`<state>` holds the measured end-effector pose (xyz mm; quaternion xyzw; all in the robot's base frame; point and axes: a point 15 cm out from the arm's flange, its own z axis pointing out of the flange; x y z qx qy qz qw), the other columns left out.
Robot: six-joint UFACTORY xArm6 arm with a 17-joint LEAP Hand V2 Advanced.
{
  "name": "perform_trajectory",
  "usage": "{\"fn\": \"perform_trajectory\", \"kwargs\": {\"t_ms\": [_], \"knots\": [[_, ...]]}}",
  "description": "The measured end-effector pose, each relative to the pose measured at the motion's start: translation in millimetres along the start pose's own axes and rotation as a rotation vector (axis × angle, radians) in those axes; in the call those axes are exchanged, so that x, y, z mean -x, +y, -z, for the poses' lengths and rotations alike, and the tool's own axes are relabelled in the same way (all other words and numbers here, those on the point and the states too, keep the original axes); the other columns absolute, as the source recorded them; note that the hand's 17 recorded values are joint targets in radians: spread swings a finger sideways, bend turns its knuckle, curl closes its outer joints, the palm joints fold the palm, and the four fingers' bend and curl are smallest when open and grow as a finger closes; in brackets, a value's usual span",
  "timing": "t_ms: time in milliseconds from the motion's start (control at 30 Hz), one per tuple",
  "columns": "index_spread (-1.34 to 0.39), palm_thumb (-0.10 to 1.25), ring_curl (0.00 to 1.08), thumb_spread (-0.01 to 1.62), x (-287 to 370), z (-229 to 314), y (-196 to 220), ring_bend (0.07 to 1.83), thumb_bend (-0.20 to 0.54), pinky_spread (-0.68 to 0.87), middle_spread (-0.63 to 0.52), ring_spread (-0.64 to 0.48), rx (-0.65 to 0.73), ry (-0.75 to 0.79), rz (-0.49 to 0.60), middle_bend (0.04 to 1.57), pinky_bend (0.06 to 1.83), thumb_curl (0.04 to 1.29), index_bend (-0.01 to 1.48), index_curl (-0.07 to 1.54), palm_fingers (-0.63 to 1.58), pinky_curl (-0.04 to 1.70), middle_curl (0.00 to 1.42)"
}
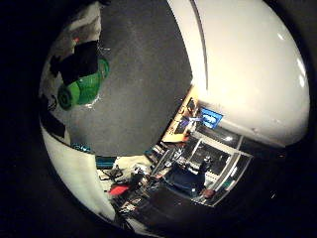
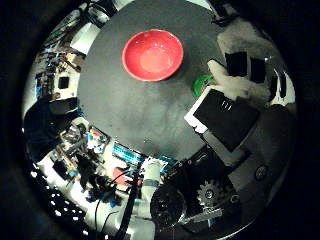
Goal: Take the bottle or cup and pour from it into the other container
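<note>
The hand (image 2: 235,95) is hovering over the dark round surface (image 2: 130,115), and its white and black fingers (image 1: 79,64) are curling around a green bottle or cup (image 1: 86,89), which is sitting close against them on the surface. From the little-finger side the green thing is showing partly behind a black finger pad; from the thumb side only a small green patch of it is peeking out beside the fingers. I am judging the hand to be closing on it, though whether the hold is firm, or the thing is already off the surface, I cannot tell.

The red bowl (image 2: 152,55) is standing out ahead of the palm, well apart from the fingers, upright and looking empty inside. A large white rounded body is filling much of the little-finger-side view, close to the palm; what it is I cannot say.

So the task is looking early: the grasp is under way at best. Lifting, carrying toward the bowl, and tipping to pour are all remaining.
</note>
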<state>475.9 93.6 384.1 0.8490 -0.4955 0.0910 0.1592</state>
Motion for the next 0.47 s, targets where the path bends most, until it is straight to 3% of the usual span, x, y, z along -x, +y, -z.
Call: {"fn": "perform_trajectory", "kwargs": {"t_ms": [167, 333, 467], "knots": [[-0.23, 0.89, 0.61, 0.62, -26, 22, 10, 1.38, -0.043, -0.27, -0.12, -0.18, -0.100, -0.041, -0.036, 1.26, 1.24, 0.84, 0.97, 0.74, 1.11, 0.98, 0.69], [-0.35, 0.84, 0.56, 0.70, -51, 36, 27, 1.32, -0.035, -0.44, -0.19, -0.23, -0.146, -0.043, -0.050, 1.04, 1.17, 0.73, 0.46, 0.68, 0.77, 0.77, 0.64], [-0.41, 0.86, 0.51, 0.80, -70, 39, 44, 1.21, -0.027, -0.48, -0.23, -0.24, -0.172, -0.086, -0.083, 0.90, 1.08, 0.66, 0.34, 0.65, 0.56, 0.69, 0.62]]}}
